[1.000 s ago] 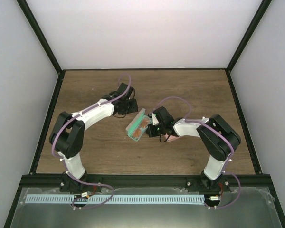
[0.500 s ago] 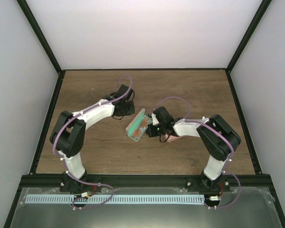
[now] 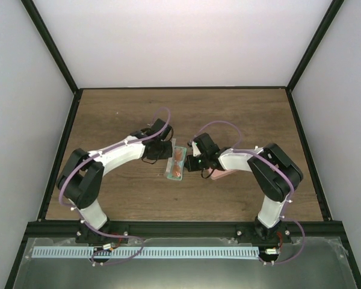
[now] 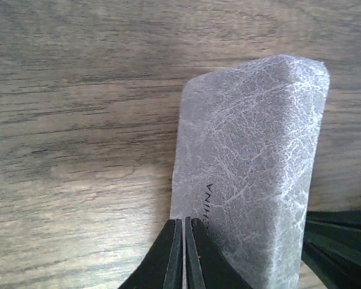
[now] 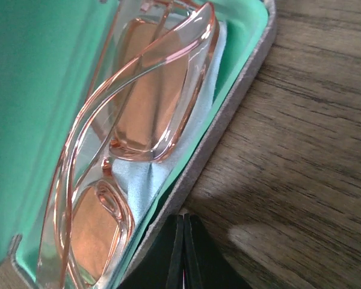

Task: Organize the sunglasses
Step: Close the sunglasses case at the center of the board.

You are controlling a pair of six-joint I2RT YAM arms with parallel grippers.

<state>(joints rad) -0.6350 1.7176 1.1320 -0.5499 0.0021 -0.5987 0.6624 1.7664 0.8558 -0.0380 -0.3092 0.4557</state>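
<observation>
Readable writing: "CHINA" lettering (image 4: pixel 207 198) is being shown in small dark capitals on the outer shell of the grey, leather-textured oblong case (image 4: pixel 253 156). It is sitting near the shell's lower left edge in the left wrist view.

The sunglasses with orange lenses and a translucent orange-tinted frame (image 5: pixel 141 114) are being carried folded inside that open case. They are being cushioned by a light blue cloth (image 5: pixel 147 180) against the mint green lining (image 5: pixel 36 90). The case is being supported on the brown wood-grain bench (image 3: pixel 120 114), between the two grippers in the top view.

Left gripper (image 4: pixel 185 232): being held fully closed and empty, tips being shown at the lower left corner of the grey shell. The sunglasses are being hidden behind that shell in the left wrist view.

Right gripper (image 5: pixel 183 232): also being held fully closed and empty, tips being shown at the grey rim of the case. Contact or a small gap cannot be told. The sunglasses are being seen just past that rim, up and left of the tips.

A pink oblong case (image 3: pixel 224 175) is being partly covered by the right arm, near the right gripper.
</observation>
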